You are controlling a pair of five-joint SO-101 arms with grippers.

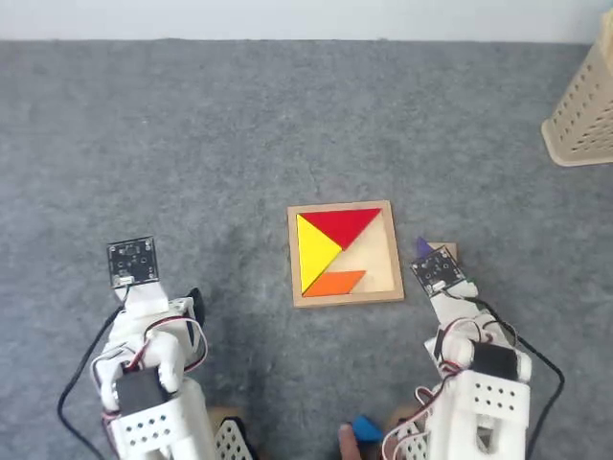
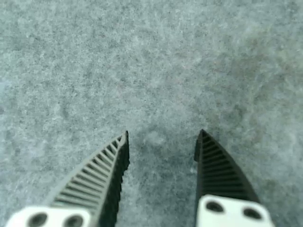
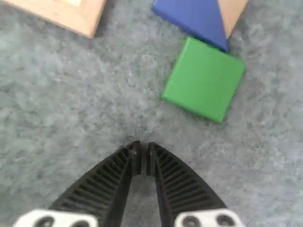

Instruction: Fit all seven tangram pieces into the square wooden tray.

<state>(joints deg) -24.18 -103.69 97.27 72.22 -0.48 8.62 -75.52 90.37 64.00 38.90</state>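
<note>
Counting what sits in the square wooden tray (image 1: 346,301) at the middle of the grey desk (image 1: 192,125), the task looks a bit under half done: a red triangle (image 1: 340,225) fills the far part, a yellow triangle (image 1: 316,251) the left, and an orange piece (image 1: 335,282) lies along the near edge, while the right part shows bare wood. Four pieces would then be left. Just right of the tray lie a green square (image 3: 203,79), a blue triangle (image 3: 191,16) touching its far edge, and a pale wood-coloured piece (image 3: 233,12) against the triangle. Another blue piece (image 1: 365,425) rests at the near edge of the desk between the two arms, well apart from the tray. The right claw (image 3: 141,150) is pressed together at the tips with nothing in it, low over bare desk. The green square lies near it on the far side, not touching, so it would have to spread before taking that piece. The left claw (image 2: 163,137) stands spread wide and empty over bare desk, well to the left of the tray and far from every loose piece.
</note>
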